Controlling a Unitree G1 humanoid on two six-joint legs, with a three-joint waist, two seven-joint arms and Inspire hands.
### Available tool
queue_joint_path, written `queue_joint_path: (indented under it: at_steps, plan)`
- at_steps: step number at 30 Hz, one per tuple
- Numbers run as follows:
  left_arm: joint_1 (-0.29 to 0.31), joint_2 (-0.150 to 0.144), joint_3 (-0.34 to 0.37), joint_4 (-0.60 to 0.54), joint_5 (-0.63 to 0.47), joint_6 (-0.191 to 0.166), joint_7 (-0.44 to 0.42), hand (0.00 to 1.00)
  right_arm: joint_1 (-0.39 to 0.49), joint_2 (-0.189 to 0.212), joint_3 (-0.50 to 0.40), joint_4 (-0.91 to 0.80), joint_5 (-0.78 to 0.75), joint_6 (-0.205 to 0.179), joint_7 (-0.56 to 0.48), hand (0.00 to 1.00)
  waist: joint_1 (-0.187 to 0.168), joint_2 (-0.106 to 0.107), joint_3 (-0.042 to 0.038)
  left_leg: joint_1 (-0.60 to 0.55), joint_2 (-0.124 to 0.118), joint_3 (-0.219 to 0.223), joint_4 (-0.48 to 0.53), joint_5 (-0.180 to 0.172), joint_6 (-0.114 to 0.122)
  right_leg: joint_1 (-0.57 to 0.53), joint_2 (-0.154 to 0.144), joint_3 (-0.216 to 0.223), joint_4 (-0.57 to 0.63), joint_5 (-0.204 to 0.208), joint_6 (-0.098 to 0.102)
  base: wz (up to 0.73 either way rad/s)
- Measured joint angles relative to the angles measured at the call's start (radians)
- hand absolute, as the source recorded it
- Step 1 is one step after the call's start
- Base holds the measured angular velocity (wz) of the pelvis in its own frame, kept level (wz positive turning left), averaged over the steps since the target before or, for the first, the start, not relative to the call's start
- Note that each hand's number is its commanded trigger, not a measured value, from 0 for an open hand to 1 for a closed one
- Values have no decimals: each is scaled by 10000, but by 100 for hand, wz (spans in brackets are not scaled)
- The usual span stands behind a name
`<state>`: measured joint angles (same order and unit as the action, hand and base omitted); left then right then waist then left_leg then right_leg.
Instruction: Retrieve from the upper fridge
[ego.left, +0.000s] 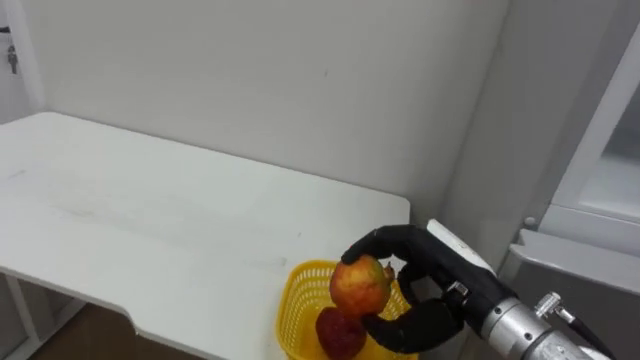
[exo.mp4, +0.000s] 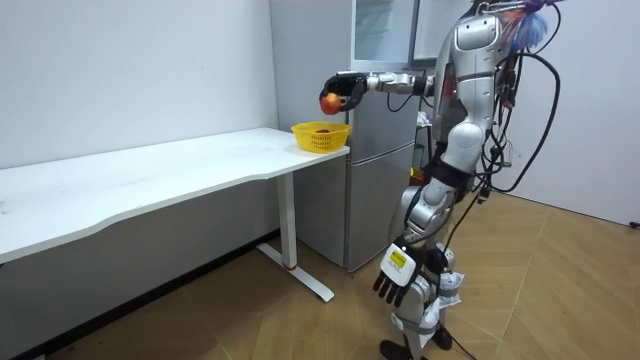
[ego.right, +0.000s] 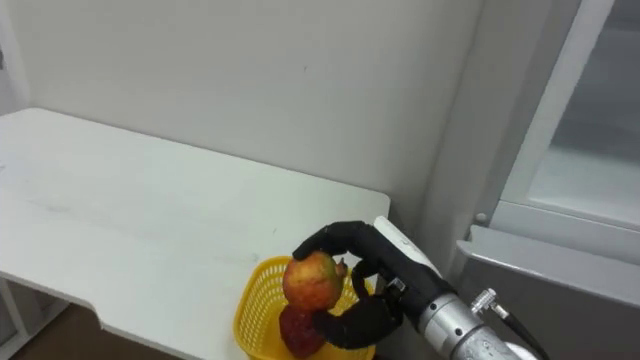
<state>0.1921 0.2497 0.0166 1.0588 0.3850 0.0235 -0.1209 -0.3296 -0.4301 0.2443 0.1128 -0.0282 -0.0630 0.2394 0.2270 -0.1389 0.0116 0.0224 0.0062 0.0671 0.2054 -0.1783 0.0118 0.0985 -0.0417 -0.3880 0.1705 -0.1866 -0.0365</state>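
My right hand (ego.left: 432, 262) is shut on a red and yellow pomegranate (ego.left: 360, 285) and holds it just above a yellow basket (ego.left: 298, 302). The basket stands at the right end of the white table (ego.left: 150, 210), and a darker red fruit (ego.left: 340, 333) lies in it. In the room view the same pomegranate (exo.mp4: 330, 101) hangs over the basket (exo.mp4: 320, 136), held at the end of my outstretched right arm (exo.mp4: 400, 82). My left hand (exo.mp4: 392, 284) hangs beside my leg with relaxed fingers and holds nothing.
The grey fridge (exo.mp4: 385, 150) stands right of the table, against the wall, with its upper door (ego.left: 600, 140) open. I stand on the wooden floor in front of the fridge, facing the table's end. The table's left part is bare.
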Motion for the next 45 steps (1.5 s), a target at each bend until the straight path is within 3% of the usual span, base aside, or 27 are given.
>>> queue_joint_path:
  at_steps: [7, 9, 12, 25, 26, 27, 28, 29, 30, 35, 39, 41, 45]
  plan:
    - [-81, 104, -26, -6, -7, -2, -160, 0, -440, 44, 179, 58, -1000, 1, -97, 100, 10, -77, 85, 6, -4, -4, -60, 0, 0, -4, 0, 7, 6, -15, 7, 0]
    - [-83, 164, -35, -21, -2, 0, -190, 0, -462, 114, 271, 58, -1096, 3, -105, 100, 24, -217, 98, -7, -11, -4, -22, 0, 0, -12, 0, 13, -4, -22, 13, 0]
    - [-104, 160, -87, -22, -1, 0, -226, 0, -551, 244, 503, 142, -1400, 8, -116, 100, 15, -300, 78, -44, -22, -2, 0, -12, 19, -40, -9, 17, -4, -19, 18, 0]
    - [-228, 160, -214, -80, -6, 5, -254, 0, -633, 428, 914, 732, -1430, 209, -84, 100, 66, -122, 132, -332, -18, -174, 268, -114, 47, -142, 1, -118, 15, 2, 39, 3]
    - [-226, 160, -214, -80, -6, 11, -254, 0, -633, 429, 914, 732, -1429, 209, -82, 95, 66, -110, 128, -333, -18, -181, 268, -115, 46, -141, 1, -123, 17, 3, 39, 0]
    - [-228, 159, -214, -80, -6, 11, -254, 0, -633, 429, 914, 732, -1429, 209, -74, 73, 67, -99, 122, -333, -18, -187, 268, -115, 46, -139, 1, -127, 22, 3, 40, 0]
    - [-229, 159, -214, -80, -6, 11, -255, 0, -633, 429, 914, 731, -1427, 209, -73, 24, 56, -97, 120, -332, -17, -189, 273, -115, 46, -135, 1, -134, 25, 4, 40, 0]
    - [-227, 159, -214, -80, -6, 14, -257, 0, -633, 429, 915, 731, -1426, 209, -73, 24, 58, -89, 115, -333, -17, -199, 285, -116, 45, -129, -1, -142, 34, 4, 42, 0]
    - [-231, 159, -215, -80, -1, 19, -257, 0, -633, 430, 914, 731, -1424, 209, -73, 0, 72, -88, 111, -334, -17, -207, 279, -116, 46, -130, -1, -131, 44, 5, 43, 0]
    - [-250, 156, -216, -99, 4, 76, -275, 0, -633, 429, 918, 731, -1426, 210, -73, 0, 76, -76, 96, -354, -14, -262, 304, -127, 49, -148, -3, -91, 145, 5, 43, 1]
    - [-240, 155, -214, -99, 10, 177, -283, 0, -631, 430, 918, 732, -1429, 211, -73, 0, 98, -60, -29, -345, -18, -268, 336, -126, 52, -132, -4, -11, 166, 5, 42, 0]
    - [-243, 155, -210, -100, 13, 197, -283, 0, -631, 430, 918, 732, -1429, 211, -73, 0, 139, -57, -53, -311, -17, -268, 346, -126, 52, -94, -4, -5, 176, 6, 41, 0]
    - [-244, 144, -210, -100, 27, 198, -284, 0, -629, 429, 918, 732, -1429, 211, -73, 0, 184, -58, -55, -321, -17, -278, 408, -125, 54, -76, -6, 7, 189, 11, 33, 0]
